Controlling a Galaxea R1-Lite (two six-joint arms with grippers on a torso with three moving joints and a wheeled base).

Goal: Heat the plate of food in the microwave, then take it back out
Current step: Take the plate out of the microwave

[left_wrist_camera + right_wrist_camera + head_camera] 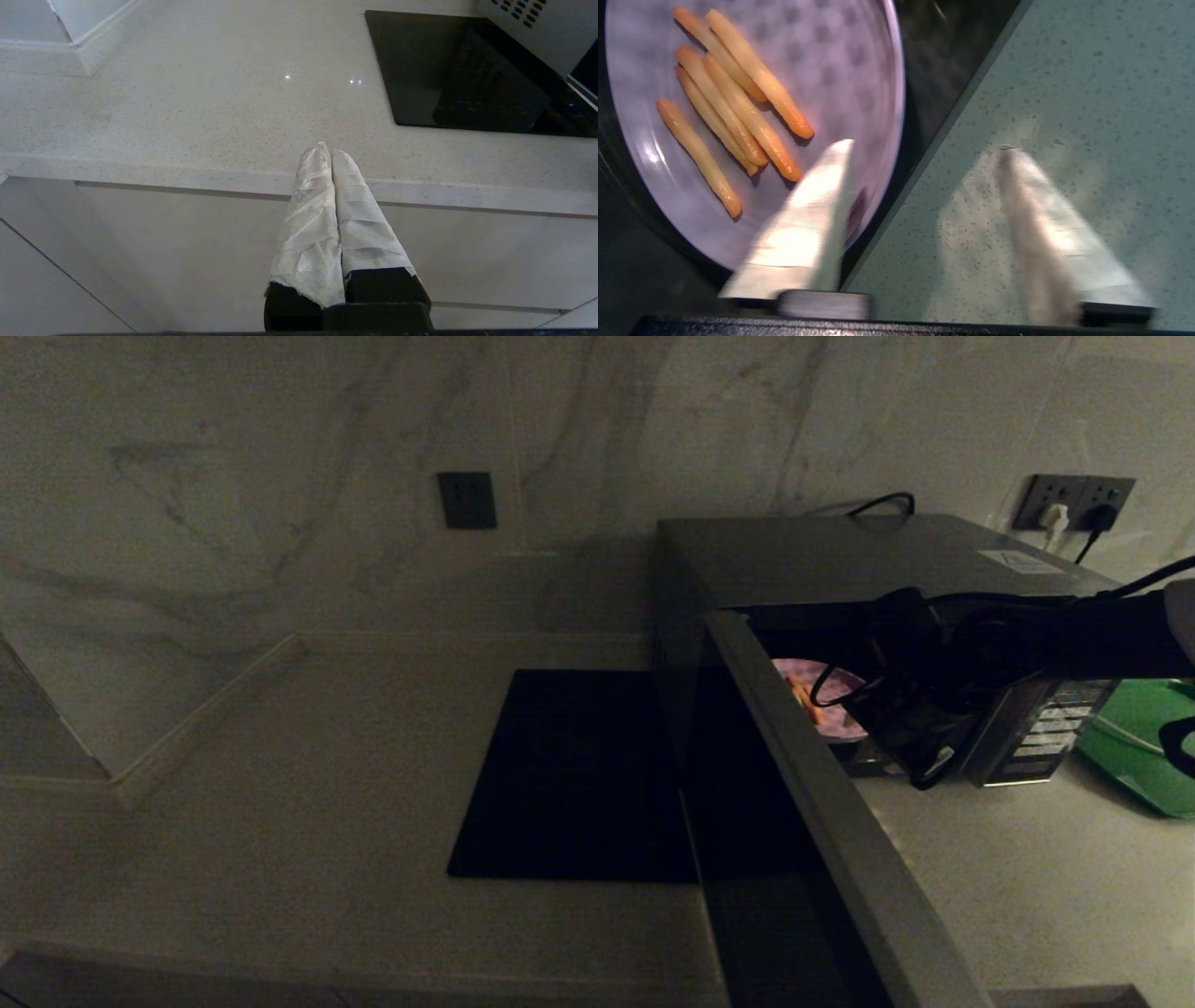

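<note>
The dark grey microwave stands at the right of the counter, its door swung open toward me. Inside the cavity rests the lavender plate with several golden-orange fries. My right gripper reaches into the opening and is open. In the right wrist view one of its fingers lies over the plate near its rim, and the other hangs above the speckled counter beside the cavity's edge; nothing is gripped between them. My left gripper is shut and parked over the counter's front edge.
A flat black square mat lies on the pale counter left of the microwave. A green tray sits at the far right. Wall sockets with plugs are behind the microwave. The open door juts out past the counter's front.
</note>
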